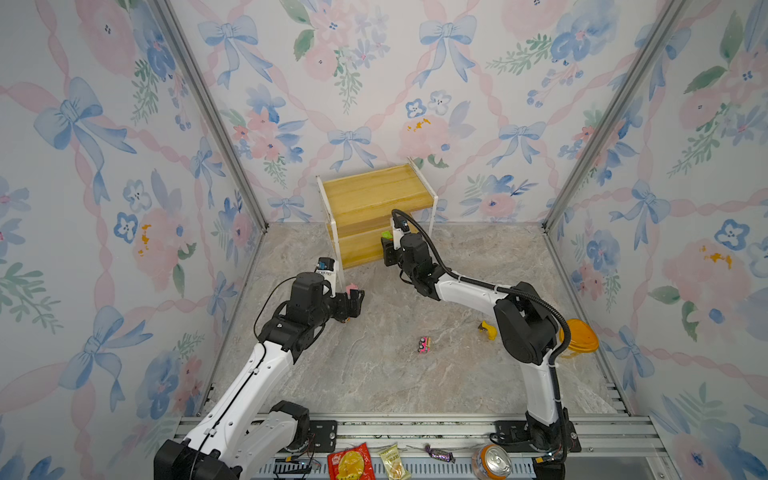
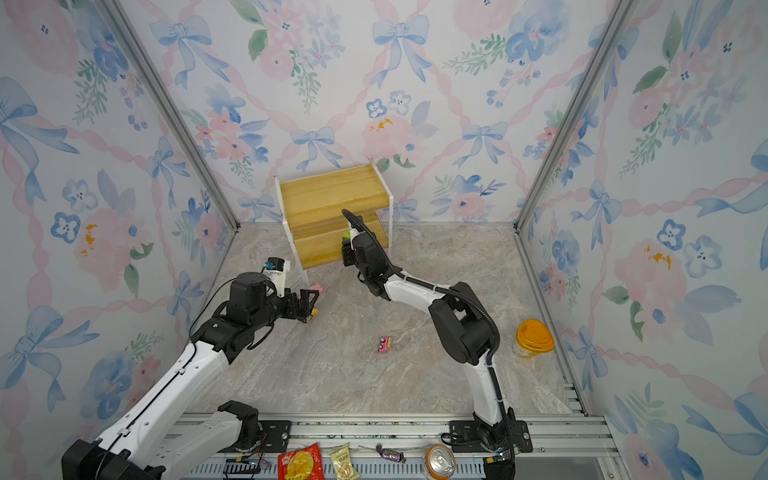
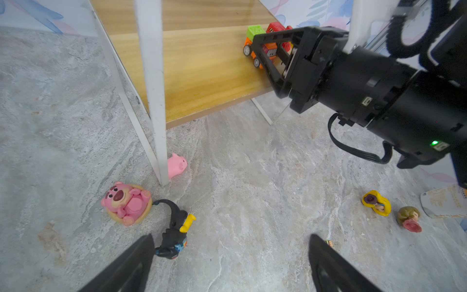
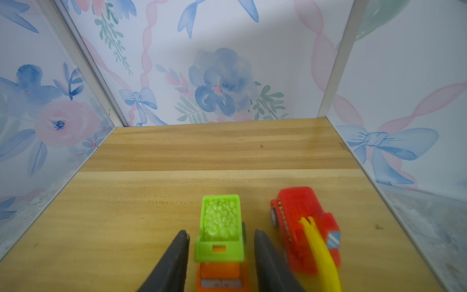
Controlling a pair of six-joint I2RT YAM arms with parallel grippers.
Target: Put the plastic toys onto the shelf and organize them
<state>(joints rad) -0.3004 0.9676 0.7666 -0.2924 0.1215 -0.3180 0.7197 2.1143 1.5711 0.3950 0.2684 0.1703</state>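
Marble-patterned tabletop (image 1: 374, 386) inside floral walls. Six plastic toys lie on it, not yet shelved. Nearest are a pink car (image 1: 424, 344), yellow-haired figure (image 3: 376, 203) and pink-dress doll (image 3: 409, 218). Farther on, the black-yellow figure (image 3: 174, 235) lies just beside the wide-open, empty left gripper (image 3: 231, 239), near the round pink figure (image 3: 126, 202). The pink pig (image 3: 177, 165) sits tight beside a leg of the shelf (image 1: 374, 191). On the lower board, near its front edge, the right gripper (image 4: 222, 232) has its jaws slightly parted around the green-orange car (image 4: 221, 252), gripping nothing. The red car (image 4: 303, 222) is just beside. Behind them the board is bare, as is the upper board.
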